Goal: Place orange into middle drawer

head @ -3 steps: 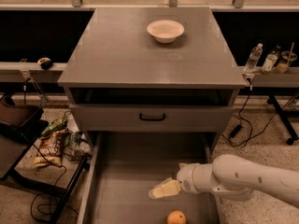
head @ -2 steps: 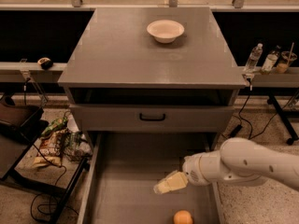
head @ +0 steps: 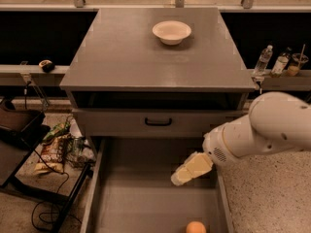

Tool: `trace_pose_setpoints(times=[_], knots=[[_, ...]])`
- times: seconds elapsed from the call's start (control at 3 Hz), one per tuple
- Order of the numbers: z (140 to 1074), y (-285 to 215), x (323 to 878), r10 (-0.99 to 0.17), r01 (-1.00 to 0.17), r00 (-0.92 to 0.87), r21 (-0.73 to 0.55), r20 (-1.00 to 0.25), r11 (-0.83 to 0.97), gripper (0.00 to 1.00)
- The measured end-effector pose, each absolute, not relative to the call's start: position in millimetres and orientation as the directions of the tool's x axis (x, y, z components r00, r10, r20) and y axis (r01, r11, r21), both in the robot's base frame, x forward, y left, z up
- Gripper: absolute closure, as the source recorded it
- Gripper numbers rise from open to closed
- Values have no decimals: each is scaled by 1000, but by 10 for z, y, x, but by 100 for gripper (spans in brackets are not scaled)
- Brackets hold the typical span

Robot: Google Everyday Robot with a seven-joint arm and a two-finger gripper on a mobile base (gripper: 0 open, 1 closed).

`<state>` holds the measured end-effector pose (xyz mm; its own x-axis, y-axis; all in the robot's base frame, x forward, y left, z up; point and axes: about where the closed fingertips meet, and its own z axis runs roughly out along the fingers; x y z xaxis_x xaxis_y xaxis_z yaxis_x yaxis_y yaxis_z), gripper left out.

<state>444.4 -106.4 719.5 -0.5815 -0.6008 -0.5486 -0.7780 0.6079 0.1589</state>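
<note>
A: Big grey cabinet [head: 146, 57] fills the middle, and under it the middle drawer [head: 141, 198] stands pulled wide open.

B: White arm [head: 262, 130] reaching in from the right, with the gripper [head: 187, 171] hanging over the drawer's right half. Spread apart or closed together? I cannot tell.

A: White bowl [head: 171, 32] up on the cabinet top, toward the back.

B: And there's the orange [head: 196, 227], resting on the drawer floor at the near edge, below the gripper and clearly apart from it.
</note>
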Motion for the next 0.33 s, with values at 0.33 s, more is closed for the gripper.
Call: trace_pose_setpoints(times=[0.33], knots=[[7596,-1112,4466,-687,-833,-522,130,-507,537,0]])
